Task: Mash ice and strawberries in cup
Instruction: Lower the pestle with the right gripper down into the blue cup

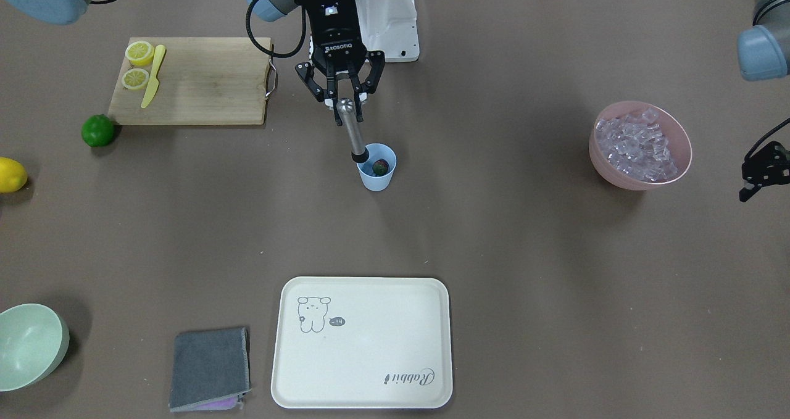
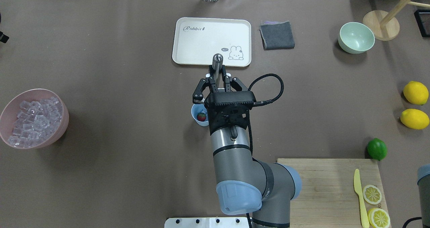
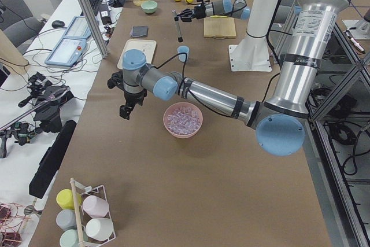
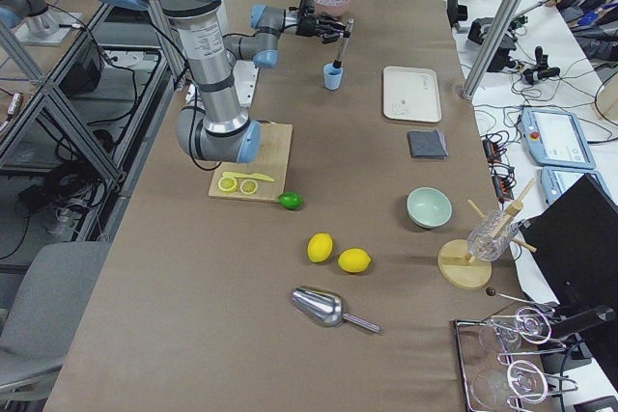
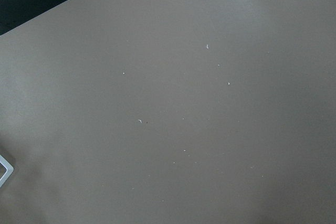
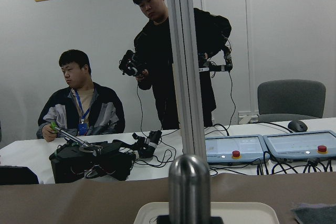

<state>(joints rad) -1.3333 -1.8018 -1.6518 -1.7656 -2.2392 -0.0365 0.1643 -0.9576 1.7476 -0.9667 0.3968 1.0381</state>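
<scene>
Nearest the robot, the right pincer point(image 1: 344, 109) is clamped on the very top of a slim steel muddler with a black tip point(image 1: 354, 132), and the rod leans rather than standing straight. Its tip hovers just above the small light-blue plastic cup point(image 1: 376, 183) in the middle of the desk. The tip hangs close to the rim on the robot's right side, above and to one side of the little red strawberry point(image 1: 381, 166) lying inside.

Here's the worry: a downward push through a slanted, off-centre rod could tip or skid that light cup, and nothing steadies it. A hold so high on the handle may also let the rod pivot. The round berry could roll away from the tip, too.

Whether any ice is in the cup cannot be told. The clear ice cubes point(image 1: 639, 144) sit heaped in the wide pink bowl point(image 1: 617, 177) at the desk's left end. The left pincer point(image 3: 125, 113) hangs near that bowl, well apart from the cup, and it is wide open.
</scene>
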